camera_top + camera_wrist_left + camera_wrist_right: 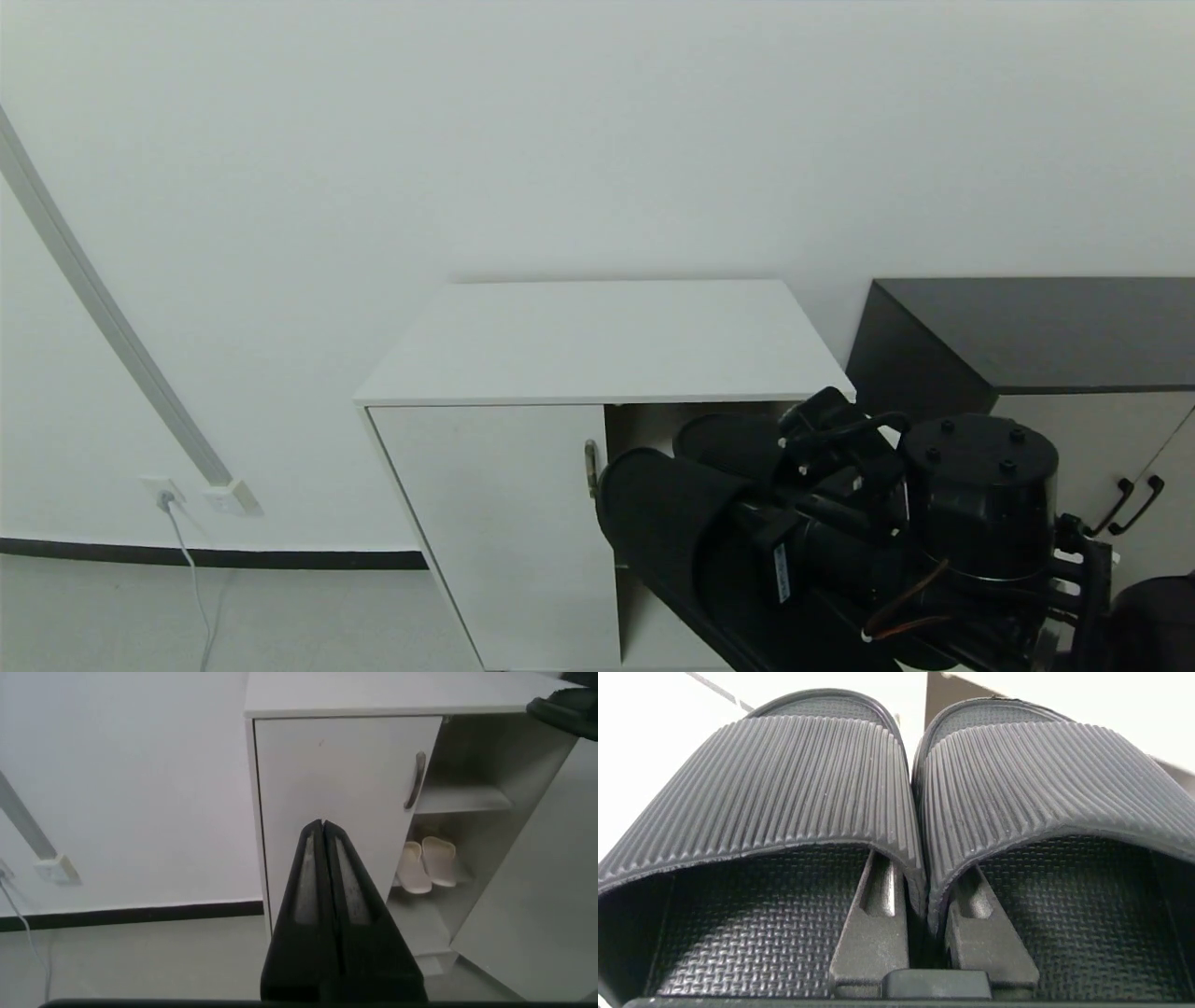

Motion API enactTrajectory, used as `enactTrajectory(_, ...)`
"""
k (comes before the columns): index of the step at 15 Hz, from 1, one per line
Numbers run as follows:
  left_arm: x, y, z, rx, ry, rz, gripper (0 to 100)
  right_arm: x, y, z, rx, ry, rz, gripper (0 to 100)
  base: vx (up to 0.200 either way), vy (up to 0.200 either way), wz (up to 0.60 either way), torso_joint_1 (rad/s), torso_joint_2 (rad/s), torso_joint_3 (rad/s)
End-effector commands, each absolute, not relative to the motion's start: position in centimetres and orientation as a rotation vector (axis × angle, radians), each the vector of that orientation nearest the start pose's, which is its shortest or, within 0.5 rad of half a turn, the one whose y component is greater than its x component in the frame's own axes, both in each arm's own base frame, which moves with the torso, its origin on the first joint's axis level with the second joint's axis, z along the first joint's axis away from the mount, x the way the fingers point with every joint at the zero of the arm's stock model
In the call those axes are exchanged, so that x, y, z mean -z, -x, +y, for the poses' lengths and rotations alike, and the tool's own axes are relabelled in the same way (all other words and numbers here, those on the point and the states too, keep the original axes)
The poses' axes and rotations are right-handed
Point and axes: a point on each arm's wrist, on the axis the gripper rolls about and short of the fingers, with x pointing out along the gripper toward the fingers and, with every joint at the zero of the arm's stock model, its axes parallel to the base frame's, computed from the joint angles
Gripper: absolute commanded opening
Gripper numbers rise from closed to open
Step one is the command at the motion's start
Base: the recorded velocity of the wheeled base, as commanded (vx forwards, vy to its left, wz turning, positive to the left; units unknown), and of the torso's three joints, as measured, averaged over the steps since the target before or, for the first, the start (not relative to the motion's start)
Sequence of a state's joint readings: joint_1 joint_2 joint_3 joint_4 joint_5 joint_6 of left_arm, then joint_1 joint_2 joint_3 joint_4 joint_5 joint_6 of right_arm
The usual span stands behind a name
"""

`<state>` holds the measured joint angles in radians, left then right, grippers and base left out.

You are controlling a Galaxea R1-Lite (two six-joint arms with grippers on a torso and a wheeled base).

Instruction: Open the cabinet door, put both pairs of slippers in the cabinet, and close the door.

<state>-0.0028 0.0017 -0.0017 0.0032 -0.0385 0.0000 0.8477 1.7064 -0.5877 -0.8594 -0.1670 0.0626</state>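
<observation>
You are looking at a plain, office-like room: a bare white wall (560, 140), grey floor (93, 616), black skirting strip (215, 558), a cable duct (93, 289) running down to a wall socket (161, 490), and a white cabinet (579, 345) just beside a dark-topped cabinet (1046, 327).

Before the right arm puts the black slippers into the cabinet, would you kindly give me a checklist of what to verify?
1. Cabinet right side open: ok, its inside shows.
2. Black slippers gripped: ok, the right gripper pinches their inner walls together.
3. White slippers inside: ok, lying side by side.
4. Room for the second pair: ok, the shelf above them looks bare where it shows.
5. Left gripper out of the way: ok, shut, in front of the closed left door.
6. Clearance past the opening's edge: cannot tell, the black slippers hide it in the head view.
</observation>
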Motion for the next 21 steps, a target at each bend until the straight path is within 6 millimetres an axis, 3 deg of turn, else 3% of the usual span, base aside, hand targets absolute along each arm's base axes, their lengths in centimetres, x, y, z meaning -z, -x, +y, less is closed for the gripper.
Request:
enactTrajectory(1,-7.56,2.28,-0.08,0.04,0.0,0.003,0,-14.57,-19.04,21.03,-0.669,0.071,0.256,0,0.0,0.0,0.0,-0.222,0.55,0.315)
enactTrajectory(21,-7.56,2.28,-0.08,0.041,0.0,0.003,0,-14.04,-18.72,21.12,-0.681,0.088,0.247,0,0.0,0.0,0.0,-0.174,0.51,0.324)
